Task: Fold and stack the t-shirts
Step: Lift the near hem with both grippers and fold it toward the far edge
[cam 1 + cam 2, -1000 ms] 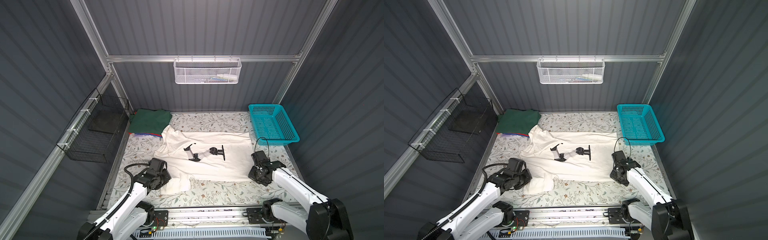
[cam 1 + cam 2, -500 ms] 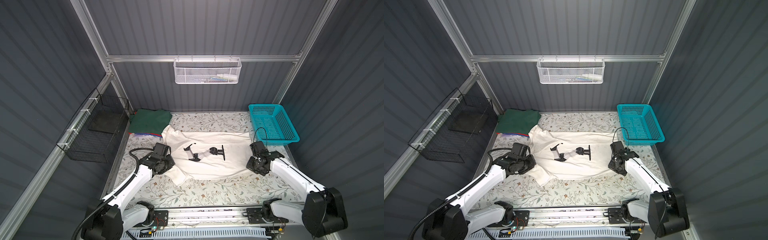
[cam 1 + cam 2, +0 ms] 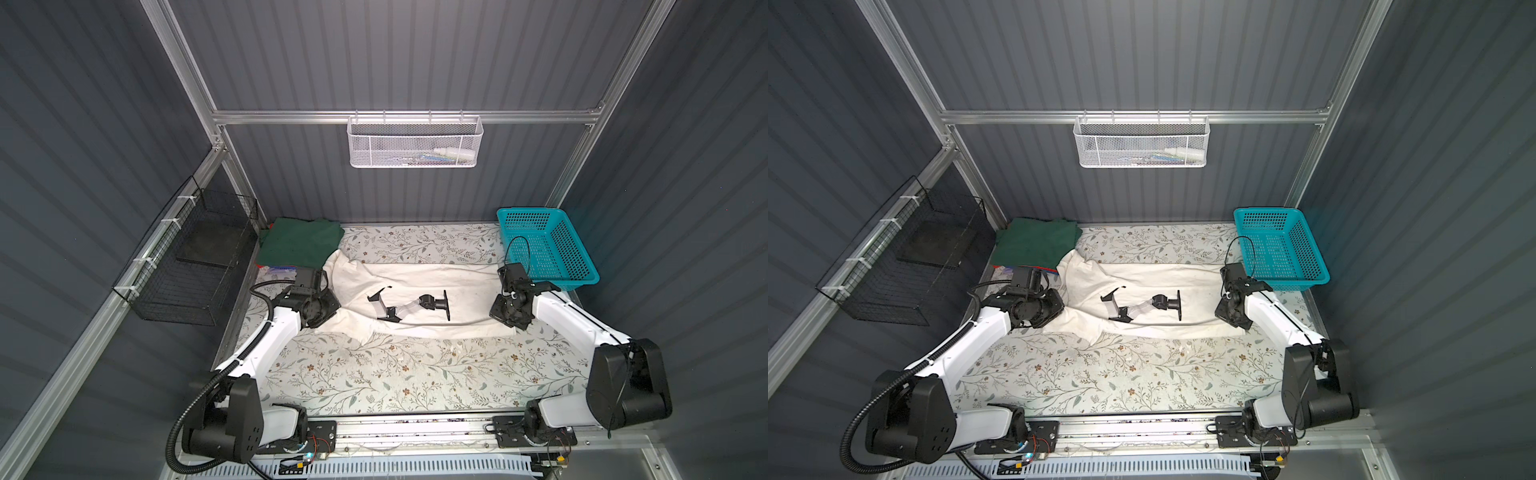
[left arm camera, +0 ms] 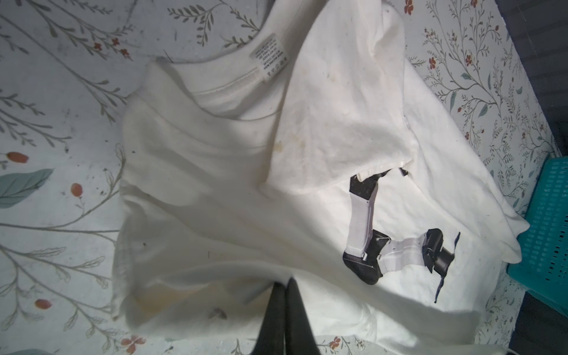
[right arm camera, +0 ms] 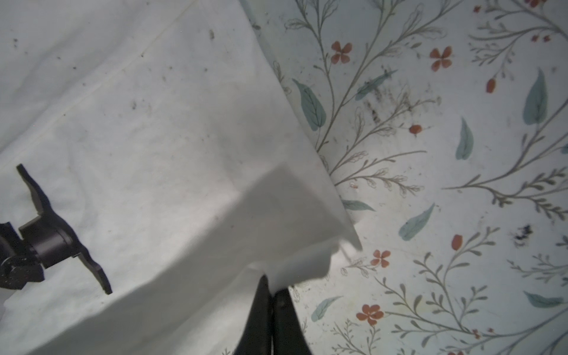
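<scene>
A white t-shirt (image 3: 419, 282) with a printed robot-arm picture (image 3: 409, 309) lies spread mostly flat across the floral table, also seen in the second top view (image 3: 1142, 278). My left gripper (image 4: 285, 281) is shut on the shirt's near edge at its left end (image 3: 330, 318). My right gripper (image 5: 270, 284) is shut on the shirt's near right corner (image 3: 509, 324). The neck label (image 4: 270, 55) faces up and one sleeve (image 4: 344, 129) is folded over the body. A folded dark green t-shirt (image 3: 299, 245) lies at the back left on a blue, red-edged one (image 3: 279, 271).
A teal plastic basket (image 3: 544, 249) stands at the back right, close to the right wrist. A black wire basket (image 3: 195, 266) hangs on the left wall. A white mesh basket (image 3: 415, 141) hangs on the back rail. Bare floral table (image 3: 415, 370) stretches along the front.
Both grippers have moved from the front toward the back, each carrying the white shirt's near edge. The shirt covers less of the table's front than before.
</scene>
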Robot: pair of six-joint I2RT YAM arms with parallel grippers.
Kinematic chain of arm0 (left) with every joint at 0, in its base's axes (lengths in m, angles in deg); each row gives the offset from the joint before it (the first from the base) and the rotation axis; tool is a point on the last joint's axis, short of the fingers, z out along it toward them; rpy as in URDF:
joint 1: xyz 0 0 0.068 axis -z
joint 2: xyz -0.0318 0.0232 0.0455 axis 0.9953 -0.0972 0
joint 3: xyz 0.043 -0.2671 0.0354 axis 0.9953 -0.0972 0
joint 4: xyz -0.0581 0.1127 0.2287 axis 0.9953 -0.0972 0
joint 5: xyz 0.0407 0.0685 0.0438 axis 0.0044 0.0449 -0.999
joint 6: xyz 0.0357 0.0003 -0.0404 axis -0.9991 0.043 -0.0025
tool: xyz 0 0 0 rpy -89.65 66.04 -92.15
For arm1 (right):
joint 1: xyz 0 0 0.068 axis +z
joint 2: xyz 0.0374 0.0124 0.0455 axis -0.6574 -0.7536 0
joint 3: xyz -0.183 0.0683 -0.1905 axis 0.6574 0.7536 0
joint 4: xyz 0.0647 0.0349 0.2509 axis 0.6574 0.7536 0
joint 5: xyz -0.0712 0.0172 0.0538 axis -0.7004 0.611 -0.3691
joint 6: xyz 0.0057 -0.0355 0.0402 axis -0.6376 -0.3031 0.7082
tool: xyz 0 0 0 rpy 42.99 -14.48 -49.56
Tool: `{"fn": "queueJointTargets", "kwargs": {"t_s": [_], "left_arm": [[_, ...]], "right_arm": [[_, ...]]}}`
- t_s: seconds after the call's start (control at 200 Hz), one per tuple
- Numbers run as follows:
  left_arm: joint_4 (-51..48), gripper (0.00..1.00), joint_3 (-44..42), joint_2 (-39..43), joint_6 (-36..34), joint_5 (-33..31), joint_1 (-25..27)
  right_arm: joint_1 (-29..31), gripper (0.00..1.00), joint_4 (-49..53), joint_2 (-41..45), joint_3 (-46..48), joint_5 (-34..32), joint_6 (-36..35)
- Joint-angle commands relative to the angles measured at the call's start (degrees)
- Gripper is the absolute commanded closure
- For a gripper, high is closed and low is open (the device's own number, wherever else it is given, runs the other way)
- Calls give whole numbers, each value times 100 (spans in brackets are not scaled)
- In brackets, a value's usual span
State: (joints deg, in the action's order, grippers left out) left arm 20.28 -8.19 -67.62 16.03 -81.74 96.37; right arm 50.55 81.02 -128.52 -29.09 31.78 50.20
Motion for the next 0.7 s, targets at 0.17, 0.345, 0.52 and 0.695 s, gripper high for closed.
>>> {"fn": "queueJointTargets", "kwargs": {"t_s": [0.17,0.345,0.52,0.695], "left_arm": [[-81,100,585,-364,-301,179,-94],[31,100,788,-660,-337,227,-197],[200,100,980,-1023,-365,305,-345],[305,100,1226,-1506,-430,407,-446]], "right_arm": [[-134,100,-54,-310,-445,-153,-239],[-224,100,-70,-639,-736,-111,-358],[-275,100,-2,-1118,-1102,-124,-468],[-303,100,60,-1503,-1417,-56,-546]]}}
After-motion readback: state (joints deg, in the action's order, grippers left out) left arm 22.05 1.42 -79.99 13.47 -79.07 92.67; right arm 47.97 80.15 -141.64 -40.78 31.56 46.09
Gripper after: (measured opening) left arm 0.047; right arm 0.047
